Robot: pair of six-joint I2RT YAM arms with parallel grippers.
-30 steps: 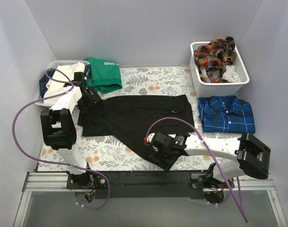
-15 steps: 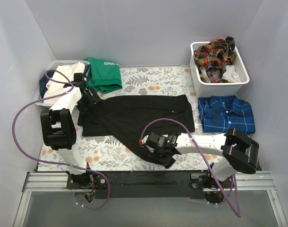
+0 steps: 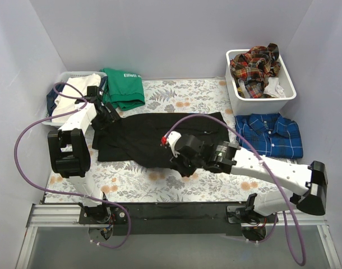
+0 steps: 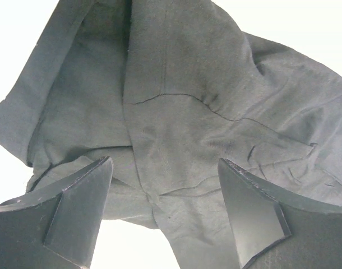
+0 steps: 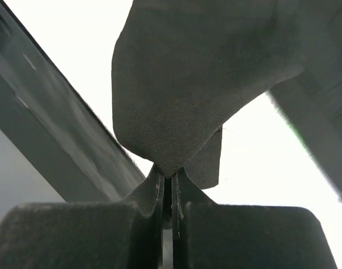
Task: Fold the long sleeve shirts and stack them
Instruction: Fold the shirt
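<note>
Black shirt [image 3: 154,137], one, lies across the bench [image 3: 120,176] centre. At 9 o'clock the left claw [image 3: 105,116] hangs spread over its end. One green top [image 3: 123,89] at 11 has white lettering starting "Elliot". The right claw [image 3: 181,162] is pinched shut on the black hem at 6. One blue plaid shirt [image 3: 269,134] lies at 3. The red-orange plaid shirts [image 3: 254,64], count unclear, sit in the bin [image 3: 289,92] at 1.

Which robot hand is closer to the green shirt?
Left. The left gripper sits right beside the green shirt; the right gripper is far off, pinching the black shirt.
</note>
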